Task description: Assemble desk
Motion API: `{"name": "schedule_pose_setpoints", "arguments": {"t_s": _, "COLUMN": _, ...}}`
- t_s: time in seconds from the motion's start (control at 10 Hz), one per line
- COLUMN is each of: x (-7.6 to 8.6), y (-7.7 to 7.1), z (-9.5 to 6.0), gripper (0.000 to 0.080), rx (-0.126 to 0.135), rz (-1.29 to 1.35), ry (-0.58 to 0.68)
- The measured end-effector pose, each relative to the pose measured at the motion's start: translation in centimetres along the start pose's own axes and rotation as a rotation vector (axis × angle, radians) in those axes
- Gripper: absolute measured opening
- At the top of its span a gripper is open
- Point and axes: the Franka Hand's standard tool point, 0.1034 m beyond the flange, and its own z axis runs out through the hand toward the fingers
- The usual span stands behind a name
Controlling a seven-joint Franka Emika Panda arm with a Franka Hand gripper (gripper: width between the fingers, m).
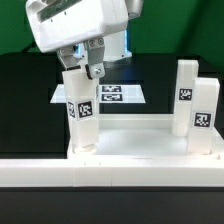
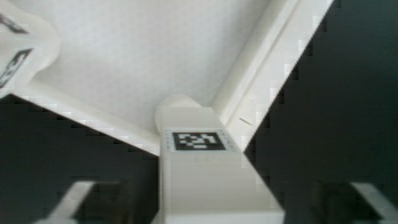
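At the exterior view's left stands one leg [image 1: 82, 110], upright in the near corner socket of the tabletop [image 1: 140, 140], its tag facing the camera; the gripper [image 1: 84, 70] hangs at the top of another leg, behind it in the far left corner, and the fingers [image 1: 98, 70] look spread to either side of the leg rather than pressed on it (the wrist view agrees: the far left leg [image 2: 199, 150] runs up the middle between two blurred finger pads [image 2: 71, 200] with dark gaps beside it, so I judge the leg free, not pinched); moving toward the middle, the tabletop lies upside down like a shallow tray, its raised rim [image 2: 267, 70] enclosing a bare white floor with nothing loose inside it; behind it on the black table [image 1: 25, 80] lies the marker board [image 1: 112, 95], flat and untouched; at the exterior view's right, two more legs [image 1: 197, 110] stand upright in their sockets, one just behind the other, tags outward; along the front runs the long white low wall [image 1: 110, 172], against which the tabletop sits; as to progress, four legs appear seated, so the work seems well past halfway; the fourth leg, in the far left socket, is only partly visible in the exterior view, since the near left leg hides it; how fully each leg is screwed in is also unclear.
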Motion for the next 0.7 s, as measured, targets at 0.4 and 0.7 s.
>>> {"name": "schedule_pose_setpoints", "arguments": {"t_s": 0.4, "x": -0.06, "y": -0.29, "z": 0.23, "gripper": 0.0647, "rx": -0.003, "rz": -0.38, "ry": -0.003}}
{"name": "schedule_pose_setpoints", "arguments": {"t_s": 0.7, "x": -0.08, "y": -0.26, "z": 0.26, "gripper": 0.0648, "rx": -0.003, "rz": -0.624, "ry": -0.004}}
